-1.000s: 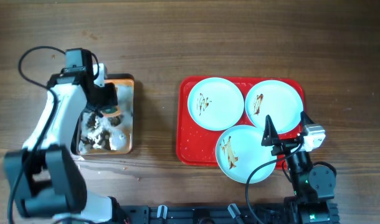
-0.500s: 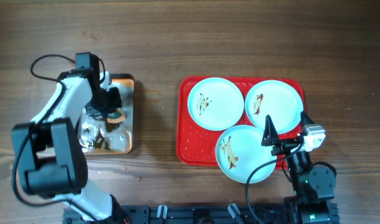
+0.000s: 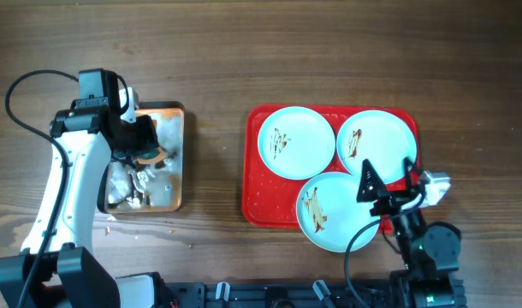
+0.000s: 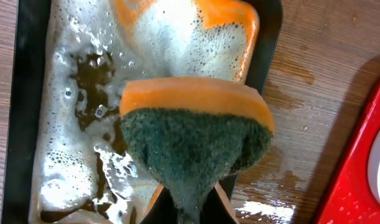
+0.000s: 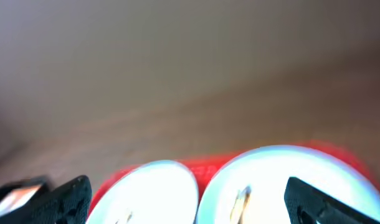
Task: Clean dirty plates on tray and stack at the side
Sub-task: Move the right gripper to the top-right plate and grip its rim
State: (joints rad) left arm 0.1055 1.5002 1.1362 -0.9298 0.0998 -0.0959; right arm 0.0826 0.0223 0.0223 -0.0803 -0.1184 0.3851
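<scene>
Three pale plates with brown smears lie on the red tray (image 3: 259,202): one at the back left (image 3: 296,142), one at the back right (image 3: 381,144), one at the front (image 3: 336,211). My left gripper (image 3: 146,154) is shut on an orange sponge with a green scrub side (image 4: 196,134), held over the foamy metal tray (image 3: 169,193). In the left wrist view the left gripper (image 4: 191,200) pinches the sponge's lower end. My right gripper (image 3: 388,183) stands open over the red tray's front right. In the blurred right wrist view the right gripper (image 5: 193,200) faces two plates (image 5: 152,193) (image 5: 283,177).
The dark metal tray (image 4: 27,68) holds soapy foam and brown water. Wet patches (image 4: 271,202) lie on the wood between it and the red tray's edge (image 4: 355,180). Cables run from both arm bases at the front edge.
My left arm has swung about over the metal tray with the sponge still gripped, ending a little higher. The right gripper has tilted slightly. The plates have not moved.
</scene>
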